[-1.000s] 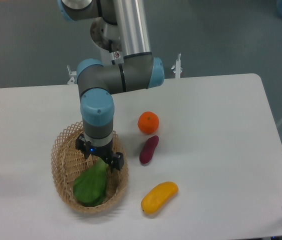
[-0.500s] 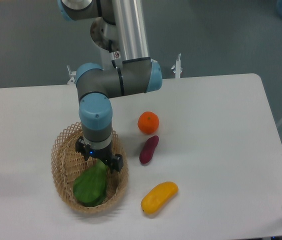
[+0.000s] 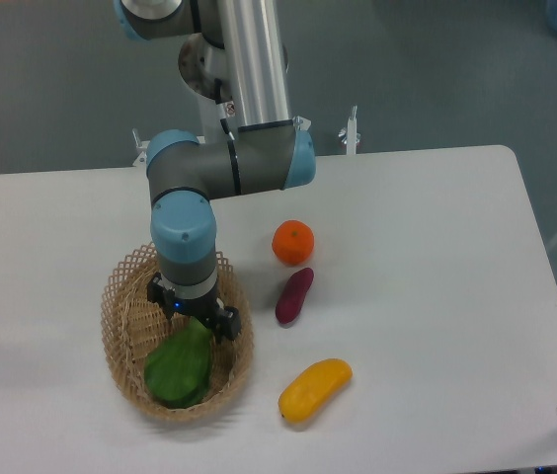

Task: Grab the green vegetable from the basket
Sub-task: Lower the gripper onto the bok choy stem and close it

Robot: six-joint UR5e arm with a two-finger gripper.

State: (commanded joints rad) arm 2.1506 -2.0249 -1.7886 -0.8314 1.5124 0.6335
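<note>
Single fixed camera, mounted high opposite the arm's base, looking steeply down at mid range across the white table (image 3: pixel 427 257), floor visible beyond the far edge; no second view.

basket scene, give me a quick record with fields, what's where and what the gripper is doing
basket: oval wicker, front left of the table
green vegetable: lying inside the basket
gripper: down in the basket at the vegetable's upper end; jaw state unclear
orange: on the table, right of the basket
purple sweet potato: just in front of the orange
yellow fruit: on the table, nearest the front edge
</note>
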